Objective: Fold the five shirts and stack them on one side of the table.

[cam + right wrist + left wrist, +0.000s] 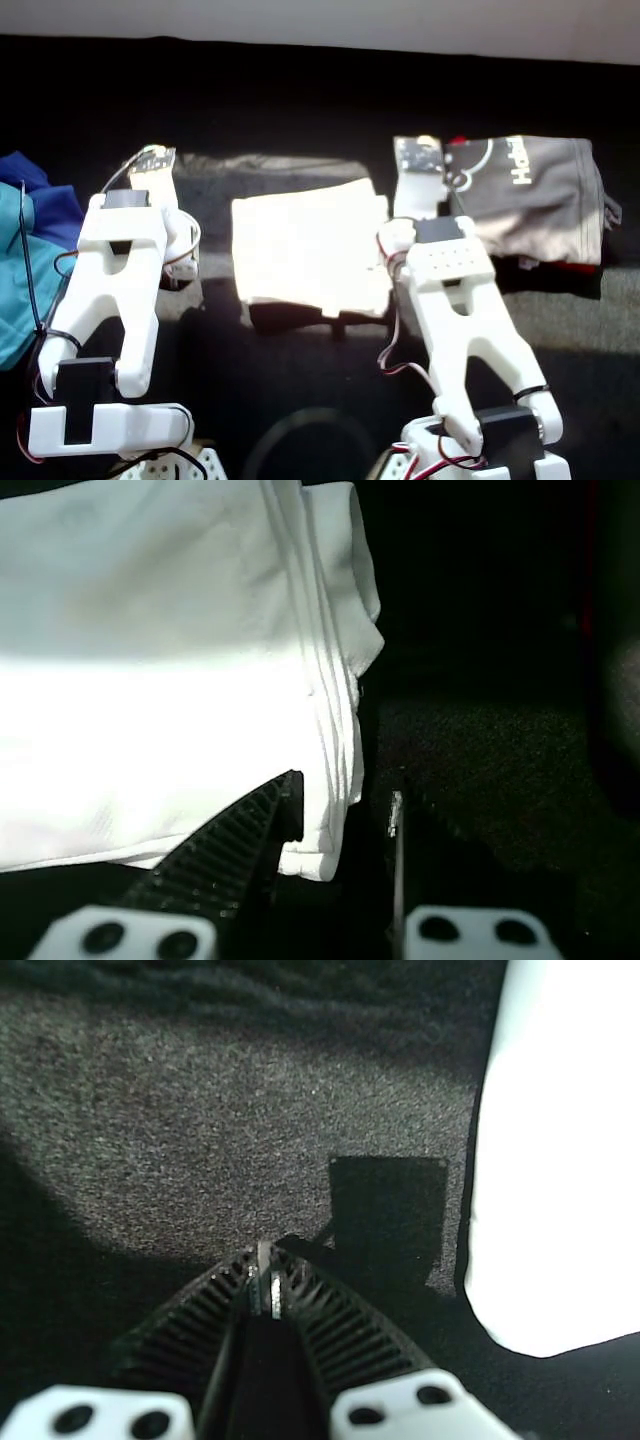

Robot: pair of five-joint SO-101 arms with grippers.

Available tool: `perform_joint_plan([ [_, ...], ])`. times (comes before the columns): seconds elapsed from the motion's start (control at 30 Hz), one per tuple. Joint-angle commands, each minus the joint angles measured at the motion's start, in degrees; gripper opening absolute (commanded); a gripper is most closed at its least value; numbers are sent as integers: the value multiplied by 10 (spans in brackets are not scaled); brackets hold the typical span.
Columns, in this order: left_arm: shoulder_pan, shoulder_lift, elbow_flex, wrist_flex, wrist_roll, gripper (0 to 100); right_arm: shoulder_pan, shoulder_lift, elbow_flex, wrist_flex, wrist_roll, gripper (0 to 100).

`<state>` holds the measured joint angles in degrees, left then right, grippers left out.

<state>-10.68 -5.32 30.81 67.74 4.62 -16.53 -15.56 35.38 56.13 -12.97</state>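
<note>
left jaws: pressed together | right jaws: spread at white shirt (180, 680) edge

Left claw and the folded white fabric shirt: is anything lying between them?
No. The left wrist view shows bare dark fabric table covering, crossed by a square shadow, between the shut left claw and the folded white fabric shirt.
</note>
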Motion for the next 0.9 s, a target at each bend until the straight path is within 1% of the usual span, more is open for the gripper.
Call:
perform_joint_plan([
  [0.0, -6, -24, -1, -7, -2, 10, -18, -24, -29, -23, -64, 298],
  [0.13, -6, -24, -1, -5, -2, 10, -58, -23, -53, -35, -68, 289],
  [0.27, -7, -24, -1, -3, -2, 10, -62, -4, -87, -36, -69, 289],
  [0.43, -7, -24, -1, -3, -2, 10, -28, 112, -146, -17, -69, 289],
  [0.57, -7, -24, -1, -3, -2, 10, -27, 204, -217, 30, -69, 289],
  [0.67, -7, -24, -1, -3, -2, 10, -24, 263, -265, 36, -69, 289],
  [0.87, -7, -24, -1, -3, -2, 10, -26, 370, -316, 44, -69, 289],
])
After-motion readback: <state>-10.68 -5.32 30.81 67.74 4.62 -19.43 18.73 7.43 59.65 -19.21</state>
